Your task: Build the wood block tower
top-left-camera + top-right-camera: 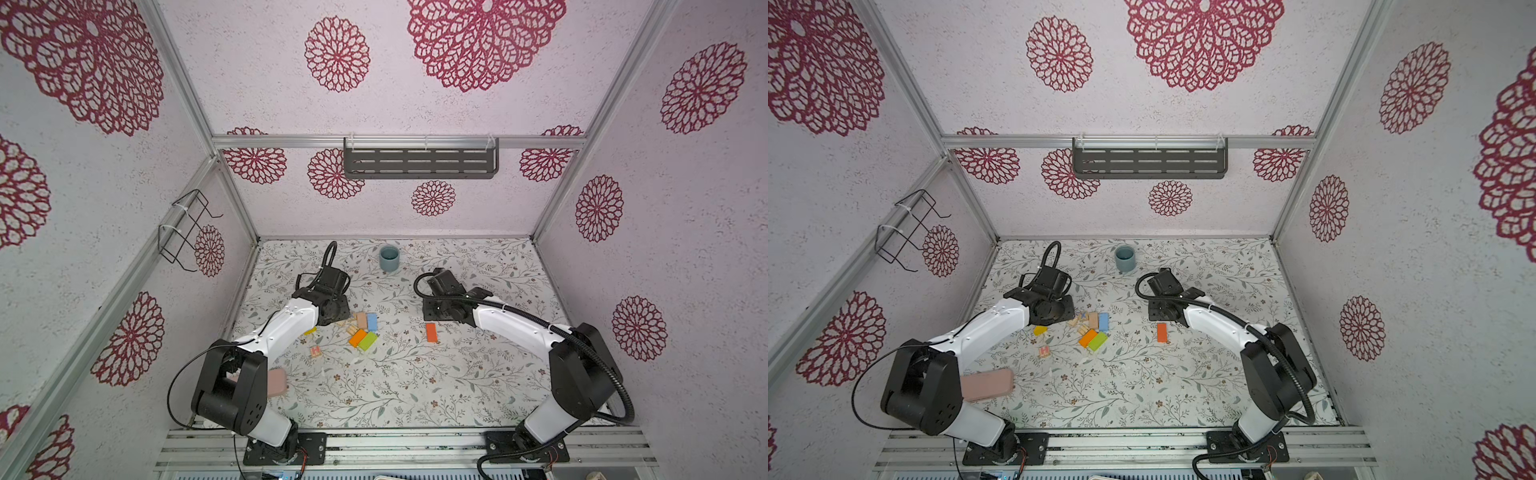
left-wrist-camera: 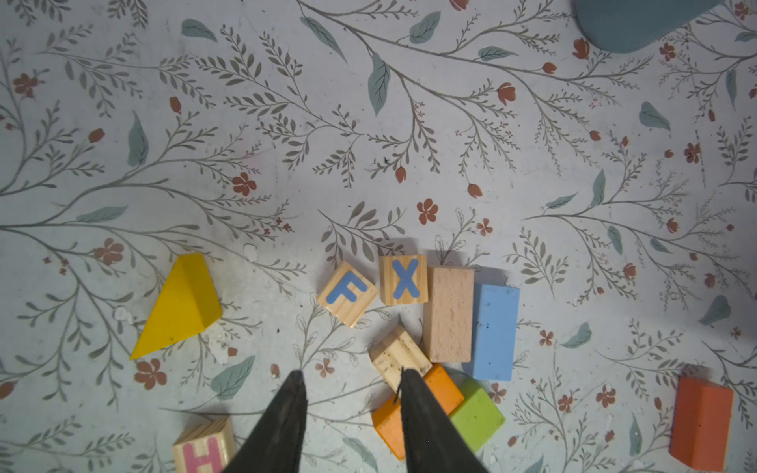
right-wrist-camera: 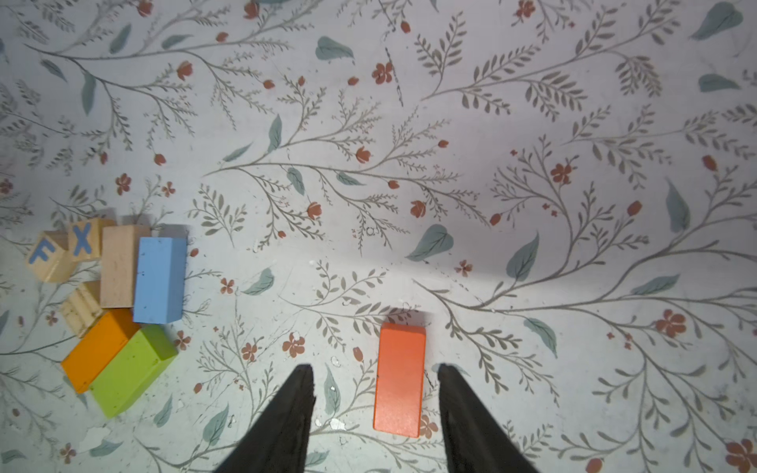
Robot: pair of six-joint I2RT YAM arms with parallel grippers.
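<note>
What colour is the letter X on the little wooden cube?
Blue, on pale wood. The X cube shows best in the left wrist view.

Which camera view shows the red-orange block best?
The right wrist view: the red-orange block lies whole, large and close, its top face clear. The left wrist view shows it only at the picture's margin; both top views show it whole but very small.
</note>
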